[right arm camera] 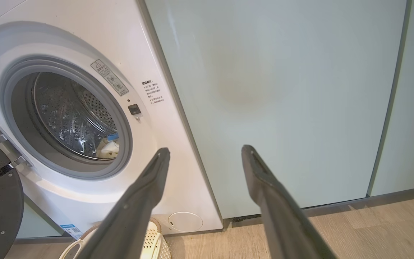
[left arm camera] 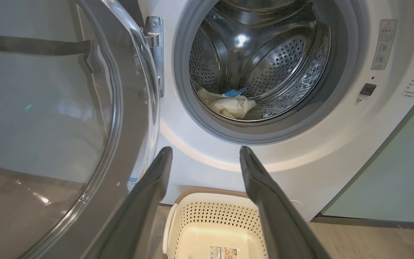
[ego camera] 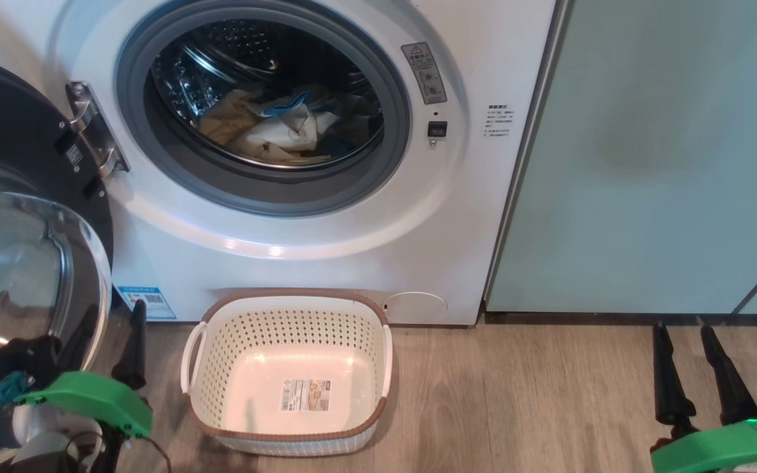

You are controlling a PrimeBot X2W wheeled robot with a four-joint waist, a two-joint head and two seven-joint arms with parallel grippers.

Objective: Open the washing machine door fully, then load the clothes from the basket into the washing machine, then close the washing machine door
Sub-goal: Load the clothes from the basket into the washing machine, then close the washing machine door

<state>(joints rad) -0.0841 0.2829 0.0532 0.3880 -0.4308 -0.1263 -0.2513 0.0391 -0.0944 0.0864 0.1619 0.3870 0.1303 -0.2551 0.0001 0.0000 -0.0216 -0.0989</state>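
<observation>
Here, in the head view, the washing machine (ego camera: 326,263) stands with its round opening uncovered. The washing machine door (ego camera: 23,151) is swung out to the left on its metal hinge (ego camera: 92,128), its clear bowl bulging toward the camera. The clothes (ego camera: 273,128) lie in a pale heap with a blue piece low in the steel drum (ego camera: 221,59). The basket (ego camera: 290,293) sits on the wooden floor (ego camera: 516,394) just in front of the machine, its base and label (ego camera: 305,395) in plain sight. One dark finger of the left arm rises between the door and the basket. The right gripper (ego camera: 684,332) is at the lower right before the teal cabinet (ego camera: 648,164), well apart from the basket, its fingers apart and holding nothing.

In the left wrist view, the left gripper (left arm camera: 205,151) points at the machine's white front below the opening. Its fingers are spread wide with nothing between them. The door's glass is close on the left, the clothes rest at the bottom of the drum, and the basket is below the fingertips.

In the right wrist view, the right fingers (right arm camera: 264,180) are likewise spread and empty. They point at the cabinet, with the machine to the left and a corner of the basket at the bottom edge.
</observation>
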